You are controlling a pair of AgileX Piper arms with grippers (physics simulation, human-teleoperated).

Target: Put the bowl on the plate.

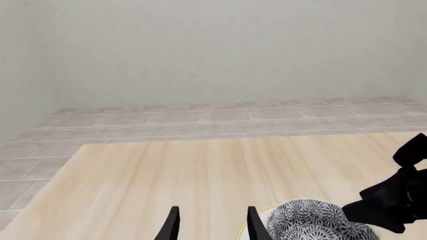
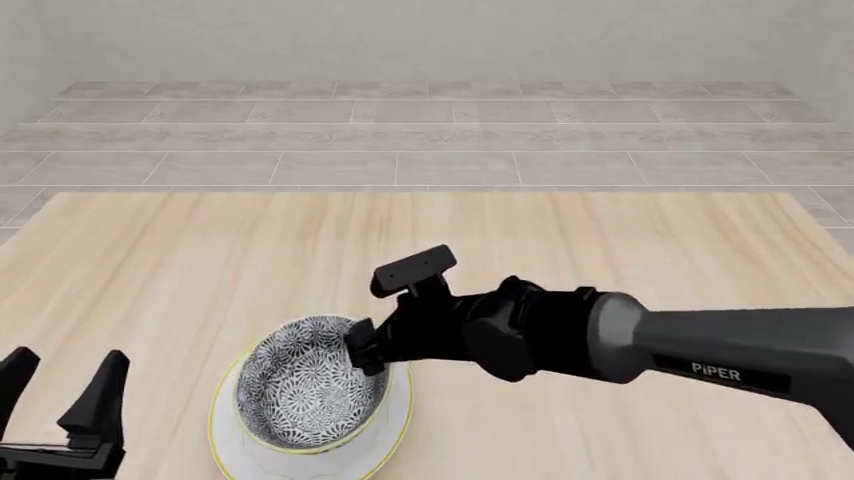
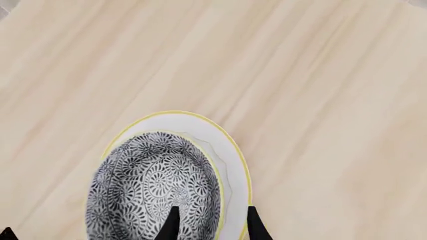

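The grey-and-white floral bowl sits inside the white, yellow-rimmed plate near the table's front left. My right gripper is at the bowl's right rim. In the right wrist view this gripper is open and straddles the rim of the bowl: one finger over the inside, the other over the plate. My left gripper stands open and empty at the front left corner, apart from the plate. In the left wrist view the left gripper has the bowl beside it.
The light wooden table stretches back to a tiled floor and a pale wall. My right arm reaches across the front right of the table and shows as a dark shape in the left wrist view.
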